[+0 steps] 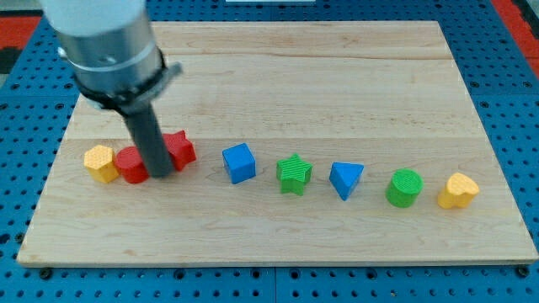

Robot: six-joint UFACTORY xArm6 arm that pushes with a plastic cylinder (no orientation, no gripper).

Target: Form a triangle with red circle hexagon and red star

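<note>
We find our tip (pixel 160 172) set down between the red circle (pixel 129 165) and the red star (pixel 181 148), touching or very nearly touching both, near the worktop's left edge. The yellow hexagon (pixel 100 162) sits just beside the circle, toward that edge. The three lie almost in a row — we judge the forming step barely begun; one block must next be pushed out of line, likely the star toward the far edge. We carry no fingers, so there is no grip to report. The wooden worktop (pixel 337 76) — resting on blue pegboard (pixel 514 93) — also bears five other blocks strung toward the right edge.
</note>
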